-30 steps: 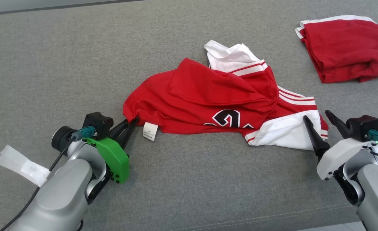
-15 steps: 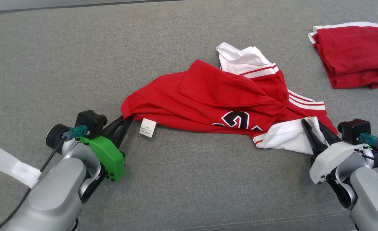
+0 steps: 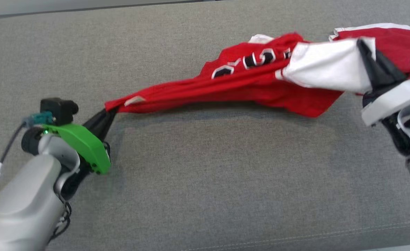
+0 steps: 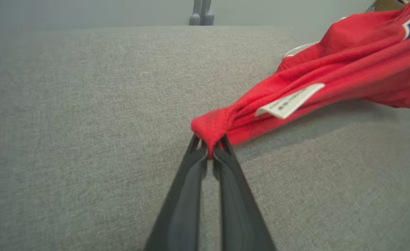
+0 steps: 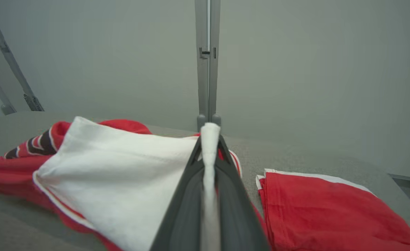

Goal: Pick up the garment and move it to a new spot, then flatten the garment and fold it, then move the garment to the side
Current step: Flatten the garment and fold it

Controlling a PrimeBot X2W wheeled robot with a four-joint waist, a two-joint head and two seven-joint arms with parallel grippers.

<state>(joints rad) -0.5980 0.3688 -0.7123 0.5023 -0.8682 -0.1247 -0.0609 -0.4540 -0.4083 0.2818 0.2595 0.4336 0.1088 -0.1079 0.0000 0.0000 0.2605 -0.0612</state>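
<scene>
Left pincer (image 4: 210, 148) pinches a red corner of the garment (image 3: 232, 87); right pincer (image 5: 210, 139) pinches its white panel; the garment hangs stretched between them, low over the tabletop (image 3: 191, 181), toward the far right corner; best to lift both ends evenly, taut, steering clear of the folded red cloth (image 5: 330, 209) there.

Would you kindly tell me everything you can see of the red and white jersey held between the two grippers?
The jersey is soft red knit with a white panel, black white-edged characters and a small white care label. It hangs bunched in a stretched band over the grey cushion: the left gripper is shut on a red corner, the right gripper on the white panel.
</scene>
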